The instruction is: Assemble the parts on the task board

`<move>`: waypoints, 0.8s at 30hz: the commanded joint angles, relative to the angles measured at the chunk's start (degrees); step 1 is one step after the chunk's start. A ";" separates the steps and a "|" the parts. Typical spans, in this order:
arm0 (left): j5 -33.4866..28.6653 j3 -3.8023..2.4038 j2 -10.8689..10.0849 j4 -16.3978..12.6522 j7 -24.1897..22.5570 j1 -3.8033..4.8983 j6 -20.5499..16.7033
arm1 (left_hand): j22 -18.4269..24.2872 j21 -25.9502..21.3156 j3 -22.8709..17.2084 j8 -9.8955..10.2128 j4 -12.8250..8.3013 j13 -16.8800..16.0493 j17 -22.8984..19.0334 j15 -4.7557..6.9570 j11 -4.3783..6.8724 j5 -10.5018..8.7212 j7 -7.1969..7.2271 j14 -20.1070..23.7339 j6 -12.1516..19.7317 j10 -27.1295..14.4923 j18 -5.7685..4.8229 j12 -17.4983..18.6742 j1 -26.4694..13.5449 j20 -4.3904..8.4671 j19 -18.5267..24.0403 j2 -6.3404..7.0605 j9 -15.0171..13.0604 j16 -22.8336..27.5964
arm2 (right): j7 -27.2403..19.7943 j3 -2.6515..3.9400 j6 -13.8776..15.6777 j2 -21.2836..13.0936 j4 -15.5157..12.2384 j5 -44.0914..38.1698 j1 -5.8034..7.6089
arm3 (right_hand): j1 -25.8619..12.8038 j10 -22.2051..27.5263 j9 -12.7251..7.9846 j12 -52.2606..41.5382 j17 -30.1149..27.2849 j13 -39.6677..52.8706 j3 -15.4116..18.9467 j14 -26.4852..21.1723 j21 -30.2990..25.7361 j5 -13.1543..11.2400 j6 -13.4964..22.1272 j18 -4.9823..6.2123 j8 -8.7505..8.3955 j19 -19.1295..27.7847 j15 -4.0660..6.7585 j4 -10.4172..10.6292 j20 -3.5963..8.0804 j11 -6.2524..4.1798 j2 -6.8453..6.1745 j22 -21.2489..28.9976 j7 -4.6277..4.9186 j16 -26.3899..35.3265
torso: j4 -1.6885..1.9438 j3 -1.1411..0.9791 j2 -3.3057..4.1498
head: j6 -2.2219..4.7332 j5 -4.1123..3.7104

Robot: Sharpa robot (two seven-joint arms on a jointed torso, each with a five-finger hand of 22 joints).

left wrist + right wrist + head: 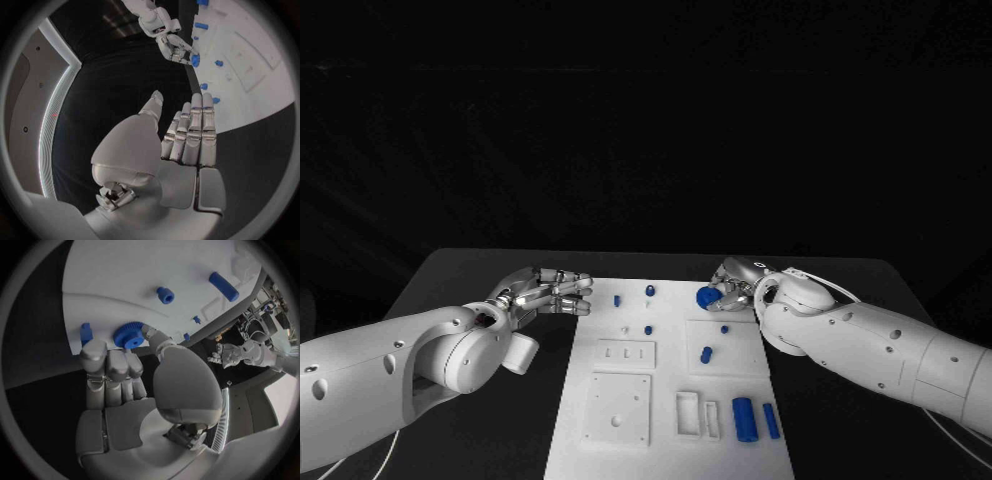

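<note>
The right robot hand (728, 285) pinches a blue gear (708, 297) between thumb and fingers over the far right part of the white task board (625, 440) on the black surface (473, 275). The left robot hand (548, 292) hovers just left of the board's far end, fingers straight and side by side, holding nothing, while other blue parts (744, 418) lie along the board's right side

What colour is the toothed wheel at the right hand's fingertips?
Blue; the gear shows best in the right wrist view, held by the right hand.
</note>
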State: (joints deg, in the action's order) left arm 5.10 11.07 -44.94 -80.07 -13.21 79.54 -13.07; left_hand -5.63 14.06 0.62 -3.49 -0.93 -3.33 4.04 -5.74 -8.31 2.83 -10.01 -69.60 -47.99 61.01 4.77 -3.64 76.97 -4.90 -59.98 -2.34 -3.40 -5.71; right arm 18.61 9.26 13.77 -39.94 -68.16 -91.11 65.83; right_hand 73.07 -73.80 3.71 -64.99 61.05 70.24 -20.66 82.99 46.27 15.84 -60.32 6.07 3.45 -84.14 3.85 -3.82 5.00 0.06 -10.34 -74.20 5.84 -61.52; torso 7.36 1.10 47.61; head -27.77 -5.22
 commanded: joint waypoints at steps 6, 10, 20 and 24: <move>0.27 -0.03 0.13 0.00 -0.06 0.00 0.82 | 0.10 0.14 -0.08 0.08 -0.04 -0.05 -0.04 -0.34 -0.04 -0.07 0.07 0.25 0.13 -0.34 -0.81 0.22 0.26 -0.10 0.25 0.35 0.08 0.33 | -0.41 -0.09 1.12 0.01 -0.10 -0.86 -0.17 | -0.34 -0.12 -0.03 0.09 -0.06 -0.10 -1.50 0.12 -0.38 -0.89 -2.51 0.30 0.10 -3.05 0.62 -0.41 0.53 -0.65 0.44 -0.02 -0.50 0.20 | 0.03 0.04 -0.01 | -0.07 -0.08; 0.28 -0.03 0.14 0.03 -0.02 -0.01 0.86 | 0.10 0.14 -0.08 0.08 -0.04 -0.05 -0.04 -0.34 -0.04 -0.07 0.07 0.25 0.13 -0.34 -0.81 0.22 0.26 -0.10 0.25 0.35 0.08 0.33 | -0.49 -0.08 1.32 -0.01 -0.12 -0.95 -0.17 | -0.16 -0.05 -0.02 0.18 -0.07 -0.12 -3.67 0.12 -0.50 -2.07 -3.71 0.15 0.11 -3.04 0.77 -0.92 0.69 -0.84 1.02 -0.02 -0.74 0.30 | -0.01 0.03 -0.02 | -0.09 -0.06; 0.36 -0.03 0.18 0.10 0.17 -0.03 0.97 | 0.10 0.14 -0.08 0.08 -0.04 -0.05 -0.04 -0.34 -0.04 -0.07 0.07 0.25 0.13 -0.34 -0.81 0.22 0.26 -0.10 0.25 0.35 0.08 0.33 | -0.47 -0.08 1.44 -0.05 -0.05 -1.21 -0.17 | -0.54 0.02 -0.02 0.27 -0.01 -0.09 -6.09 0.10 -0.58 -2.81 -4.95 -0.01 0.11 -3.04 0.91 -2.49 0.87 -1.00 1.83 -0.12 -0.97 0.48 | 0.01 0.04 0.00 | -0.13 -0.08; 0.39 -0.03 0.18 0.12 0.21 -0.04 0.99 | 0.13 0.13 -0.08 0.11 -0.02 -0.05 -0.05 -0.36 -0.07 -0.07 0.04 0.30 0.55 -0.46 -0.81 0.22 0.27 -0.12 0.29 0.41 0.10 0.35 | -0.40 -0.08 1.54 -0.05 -0.01 -1.68 -0.17 | -0.49 0.05 -0.01 0.35 -0.01 -0.15 -6.10 0.11 -0.69 -2.92 -5.22 -0.01 0.12 -3.02 0.93 -2.68 0.88 -1.01 1.85 -0.10 -1.03 0.51 | 0.00 0.06 -0.01 | -0.13 -0.13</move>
State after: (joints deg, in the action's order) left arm 5.21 11.08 -44.87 -79.88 -12.87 79.49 -13.00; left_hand -5.59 14.06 0.62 -3.49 -0.93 -3.33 4.04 -5.96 -8.31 2.83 -10.01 -69.38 -47.99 61.01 4.77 -3.64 76.97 -4.90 -59.98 -2.34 -3.35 -5.71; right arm 18.46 9.22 15.28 -39.98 -68.19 -91.59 65.74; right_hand 72.41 -73.64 3.57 -64.99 61.01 70.16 -26.59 82.99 45.77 13.26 -64.13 5.75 3.22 -84.13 4.29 -6.26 5.42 -0.69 -9.02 -74.27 4.58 -61.23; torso 7.35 1.14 47.60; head -27.89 -5.31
